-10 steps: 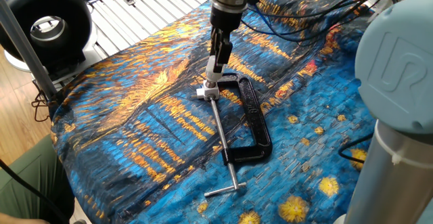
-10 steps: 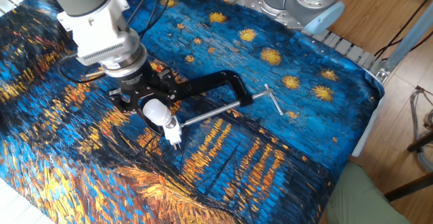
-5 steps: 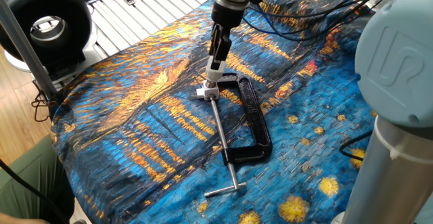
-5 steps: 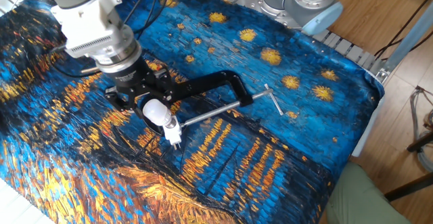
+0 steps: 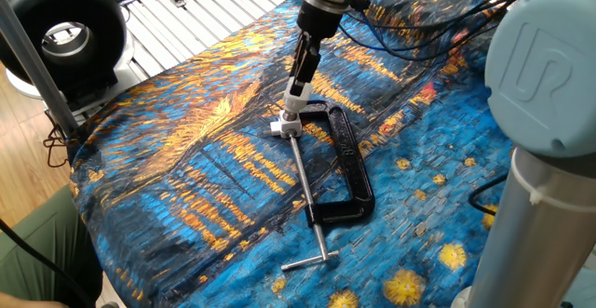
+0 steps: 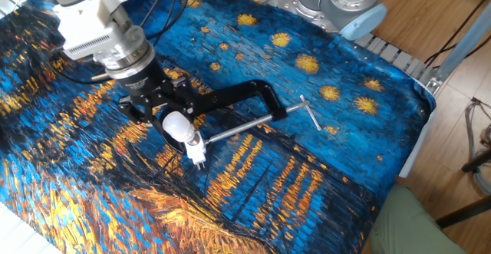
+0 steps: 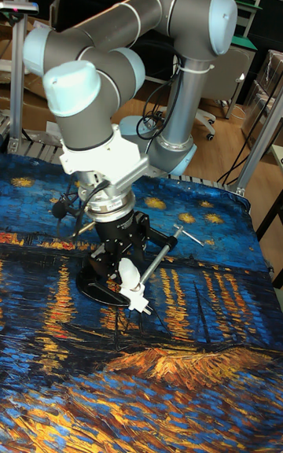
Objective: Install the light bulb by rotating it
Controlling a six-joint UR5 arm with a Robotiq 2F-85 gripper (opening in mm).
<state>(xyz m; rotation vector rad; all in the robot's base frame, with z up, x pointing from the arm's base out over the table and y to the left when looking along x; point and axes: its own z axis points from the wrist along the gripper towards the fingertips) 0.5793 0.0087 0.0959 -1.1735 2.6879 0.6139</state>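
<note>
Gripper over bulb at the clamp's screw end, near mid-cloth.

One fixed view: gripper (image 5: 303, 66) angled down onto the light bulb (image 5: 296, 92), which sits in a white socket (image 5: 286, 123) at the black C-clamp (image 5: 343, 164); finger spread unclear.
Other fixed view: bulb (image 6: 176, 124) shows white just below the black fingers (image 6: 147, 108), which flank its upper part; contact cannot be confirmed.
Tall fixed view: bulb (image 7: 128, 271) tilted toward the cloth's near edge, painted cloth (image 7: 196, 343) beneath.

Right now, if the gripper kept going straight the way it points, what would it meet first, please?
The light bulb: the gripper sits right over it, jaws either side, with the white socket base just beyond. Actual contact is unclear.
</note>
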